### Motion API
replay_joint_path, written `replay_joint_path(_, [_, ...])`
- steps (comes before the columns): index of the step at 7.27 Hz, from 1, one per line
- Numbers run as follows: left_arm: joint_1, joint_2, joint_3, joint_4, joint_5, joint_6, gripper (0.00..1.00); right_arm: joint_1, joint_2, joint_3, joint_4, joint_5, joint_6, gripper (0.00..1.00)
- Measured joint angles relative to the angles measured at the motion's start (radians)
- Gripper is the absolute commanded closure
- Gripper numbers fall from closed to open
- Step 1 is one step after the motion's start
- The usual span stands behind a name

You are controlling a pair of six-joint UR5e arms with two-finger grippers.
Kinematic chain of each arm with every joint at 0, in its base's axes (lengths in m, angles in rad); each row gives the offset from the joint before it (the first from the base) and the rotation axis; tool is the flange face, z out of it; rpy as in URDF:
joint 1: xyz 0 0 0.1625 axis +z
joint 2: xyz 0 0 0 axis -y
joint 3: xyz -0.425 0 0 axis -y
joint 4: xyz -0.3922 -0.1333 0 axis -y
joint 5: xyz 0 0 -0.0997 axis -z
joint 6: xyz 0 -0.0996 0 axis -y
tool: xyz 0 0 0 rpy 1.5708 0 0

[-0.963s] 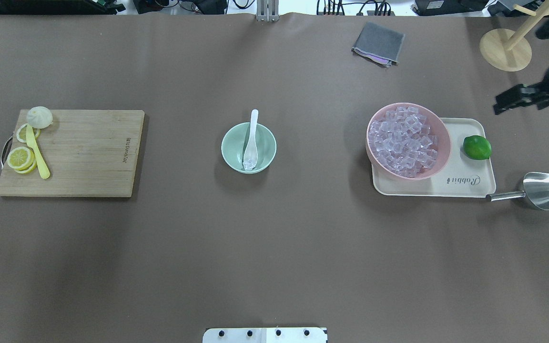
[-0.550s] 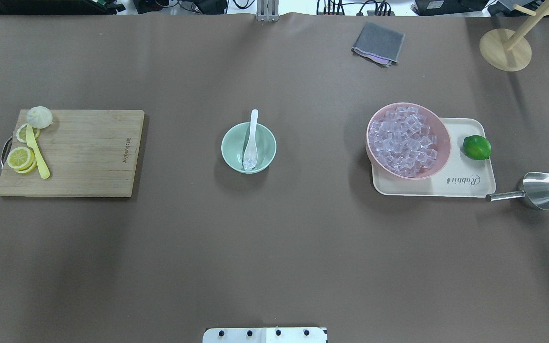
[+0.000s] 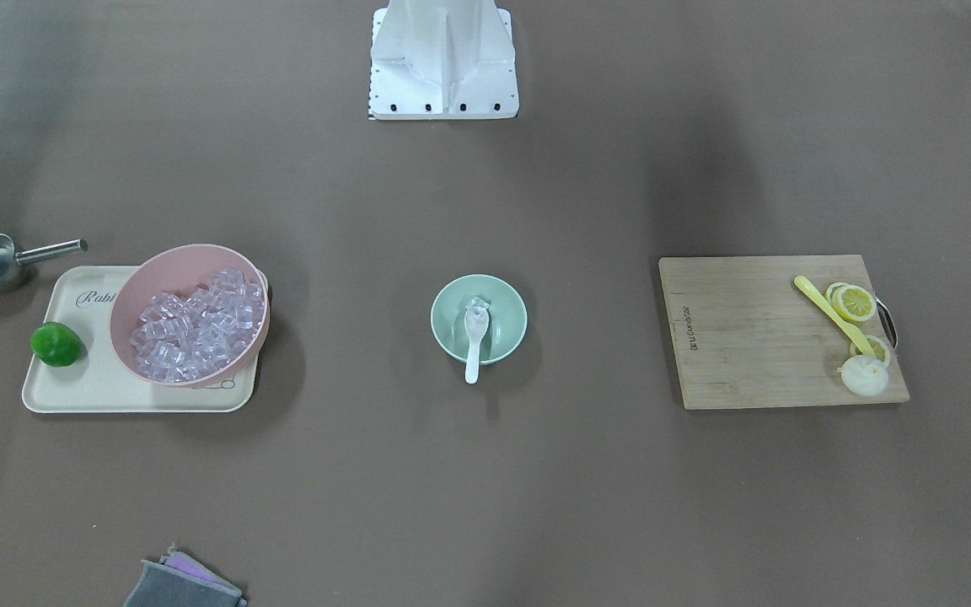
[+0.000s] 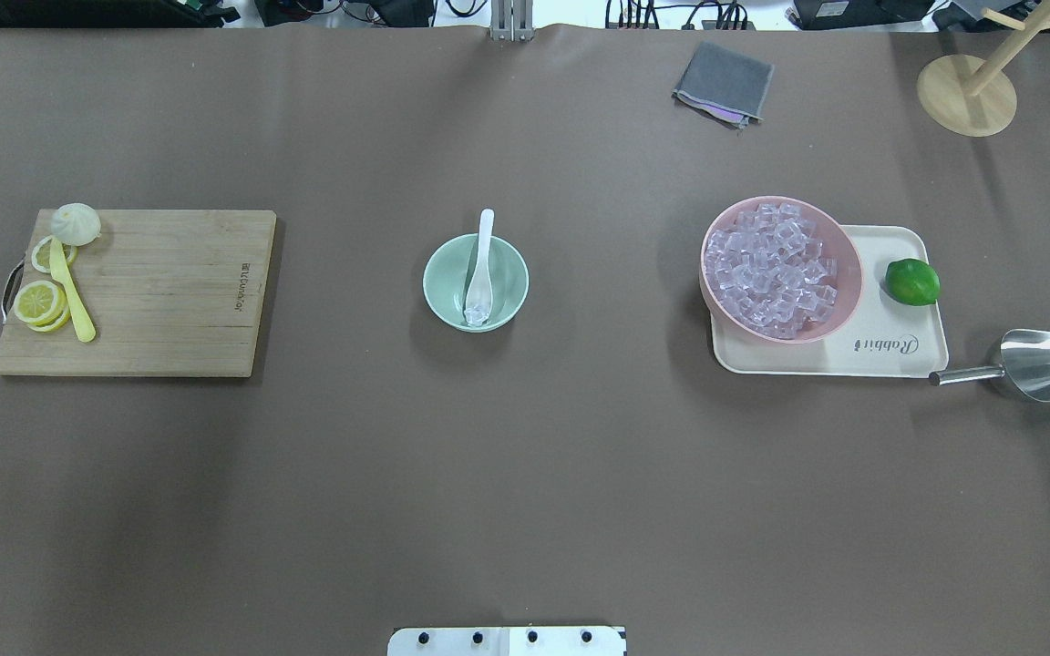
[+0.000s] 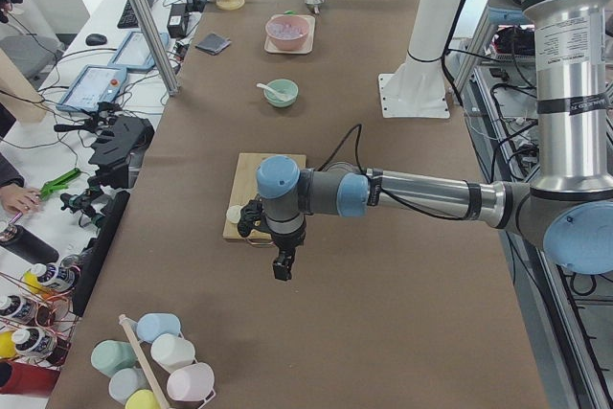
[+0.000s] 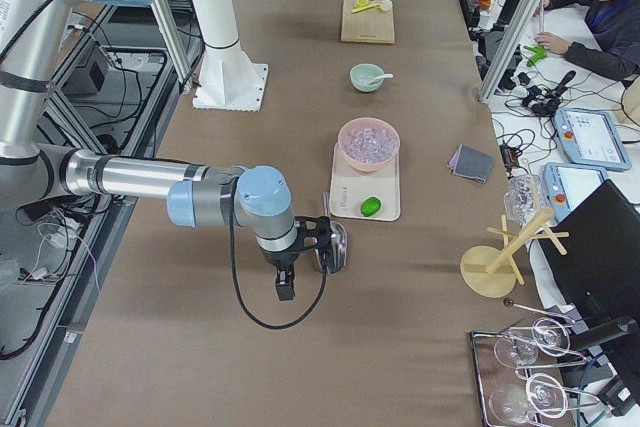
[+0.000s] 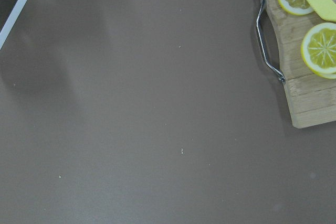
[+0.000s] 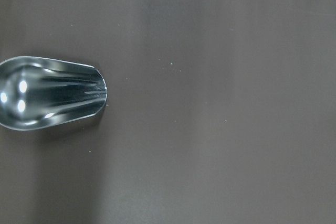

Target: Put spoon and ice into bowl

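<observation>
Spoon (image 4: 481,264) lies in bowl (image 4: 435,273), handle over the rim; ice (image 4: 476,316) sits at its head. I judge the task done, so I would hold both arms wide of the bowl. Left gripper (image 5: 281,267) and right gripper (image 6: 285,289): released or clenched, I cannot tell. Tray (image 4: 899,314) reads roughly "Rabbit"; the print on the board (image 4: 160,301) is illegible.

1. The brown bench (image 4: 525,474) carries a cutting board (image 4: 151,292) just beside the left gripper (image 5: 281,269).
2. The metal scoop (image 4: 1035,364) lies near the right gripper (image 6: 285,290); tray (image 4: 890,321), bowl (image 4: 439,273) and cloth (image 4: 724,82) lie farther off.
</observation>
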Motion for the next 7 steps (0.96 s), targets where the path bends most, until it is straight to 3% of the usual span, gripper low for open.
replay_joint_path(3, [-0.003,0.003,0.001,-0.004,-0.005,-0.001,0.0,-0.004,0.032,-0.035,-0.015,-0.031,0.004,0.0])
replay_joint_path(7, [-0.007,0.005,-0.041,-0.009,0.004,-0.002,0.0,-0.07,0.244,-0.098,-0.189,-0.017,0.032,0.0])
